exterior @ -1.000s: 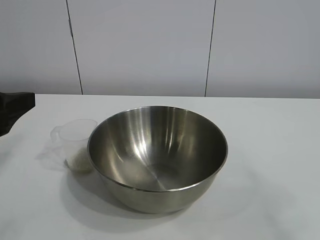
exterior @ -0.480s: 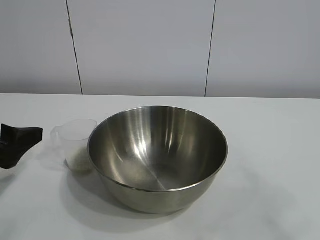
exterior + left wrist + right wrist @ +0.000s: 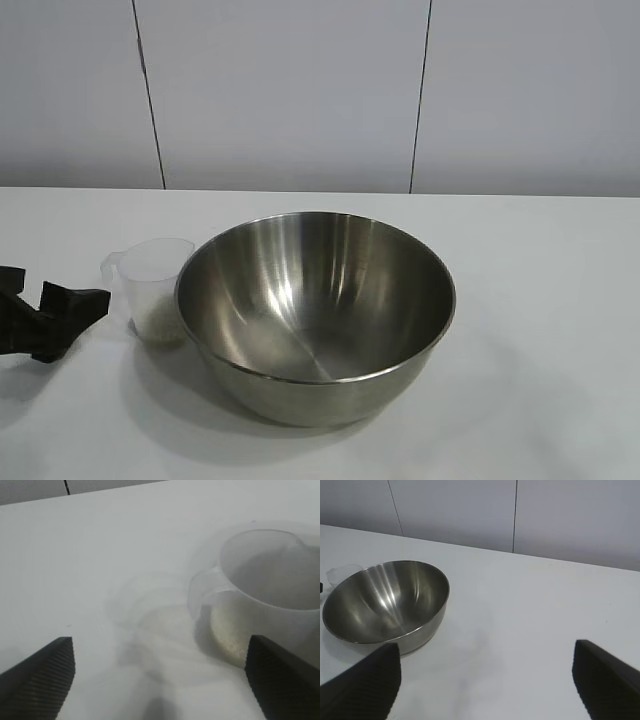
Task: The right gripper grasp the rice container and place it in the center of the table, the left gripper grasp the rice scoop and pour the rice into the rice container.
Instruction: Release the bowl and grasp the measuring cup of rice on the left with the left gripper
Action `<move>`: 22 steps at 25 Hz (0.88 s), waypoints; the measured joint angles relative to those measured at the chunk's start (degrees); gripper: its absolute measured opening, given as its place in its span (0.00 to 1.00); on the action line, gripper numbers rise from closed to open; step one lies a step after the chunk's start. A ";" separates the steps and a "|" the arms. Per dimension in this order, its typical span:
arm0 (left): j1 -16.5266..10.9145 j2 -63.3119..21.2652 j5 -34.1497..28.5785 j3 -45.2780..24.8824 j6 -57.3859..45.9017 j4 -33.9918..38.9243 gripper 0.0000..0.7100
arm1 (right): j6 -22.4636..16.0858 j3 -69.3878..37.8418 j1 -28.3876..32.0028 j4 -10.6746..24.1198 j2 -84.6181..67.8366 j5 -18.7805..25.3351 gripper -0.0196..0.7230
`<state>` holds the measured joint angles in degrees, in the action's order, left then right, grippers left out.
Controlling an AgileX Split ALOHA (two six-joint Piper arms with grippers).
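The rice container, a large steel bowl, stands empty in the middle of the white table. The rice scoop, a clear plastic cup, stands upright touching the bowl's left side, with rice in its bottom. My left gripper is open, low over the table just left of the scoop, apart from it. In the left wrist view the scoop and its handle lie ahead of the open left gripper, off toward one finger. My right gripper is open and empty, away from the bowl.
A grey panelled wall stands behind the table's far edge. The scoop shows beyond the bowl in the right wrist view.
My left gripper has come down and moved right toward the scoop. The bowl and the scoop have not moved.
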<state>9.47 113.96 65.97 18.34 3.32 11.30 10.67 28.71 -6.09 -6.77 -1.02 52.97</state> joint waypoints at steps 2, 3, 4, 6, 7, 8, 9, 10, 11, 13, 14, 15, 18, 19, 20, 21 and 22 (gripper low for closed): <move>0.00 0.11 0.00 0.18 0.05 -0.06 0.93 | 0.00 0.00 0.00 -0.06 0.00 -0.08 0.89; 0.00 0.29 0.00 0.48 0.07 -0.18 0.93 | 0.00 0.00 0.00 -0.11 0.00 -0.15 0.89; 0.00 0.79 0.07 0.77 0.12 -0.19 0.93 | 0.00 0.00 0.00 -0.10 0.00 -0.15 0.89; 0.00 2.21 0.07 1.20 0.12 -0.24 0.93 | 0.00 0.00 0.00 -0.10 0.00 -0.15 0.89; 0.00 2.85 0.07 1.40 0.12 -0.24 0.93 | 0.00 0.00 0.00 -0.10 0.00 -0.15 0.89; 0.00 3.49 0.01 1.62 0.12 -0.24 0.93 | 0.00 0.00 0.00 -0.10 0.00 -0.15 0.89; 0.00 3.89 0.01 1.87 0.12 -0.24 0.93 | 0.00 0.00 0.00 -0.10 0.00 -0.15 0.89; 0.00 4.00 0.01 2.18 0.12 -0.24 0.93 | 0.00 0.00 0.00 -0.10 0.00 -0.15 0.89; 0.00 4.00 -0.03 2.61 0.12 -0.24 0.93 | 0.00 0.00 0.00 -0.10 0.00 -0.15 0.89; 0.00 4.00 0.10 3.69 0.12 -0.24 0.93 | 0.00 0.00 0.00 -0.10 0.00 -0.15 0.89; 0.00 4.00 0.04 4.40 0.12 -0.24 0.93 | 0.00 0.00 0.00 -0.10 0.00 -0.15 0.89; 0.00 4.00 0.04 5.10 0.12 -0.24 0.93 | -0.07 0.00 0.00 -0.10 0.00 -0.15 0.89; 0.00 4.00 0.04 6.57 0.12 -0.24 0.93 | -0.36 0.00 0.00 -0.10 0.00 -0.15 0.89; 0.00 4.00 0.04 6.89 0.12 -0.24 0.93 | -0.41 0.00 0.00 -0.10 0.00 -0.15 0.89; 0.00 4.00 0.04 7.02 0.12 -0.24 0.93 | -0.40 0.00 0.00 -0.10 0.00 -0.15 0.89; 0.00 4.00 0.04 7.15 0.12 -0.24 0.93 | -0.46 0.00 0.00 -0.10 0.00 -0.15 0.89; 0.00 4.00 0.04 7.23 0.12 -0.24 0.93 | -0.46 0.00 0.00 -0.10 0.00 -0.15 0.89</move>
<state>9.47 117.96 66.01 25.57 3.44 11.06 10.20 28.71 -6.09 -6.87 -1.02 52.82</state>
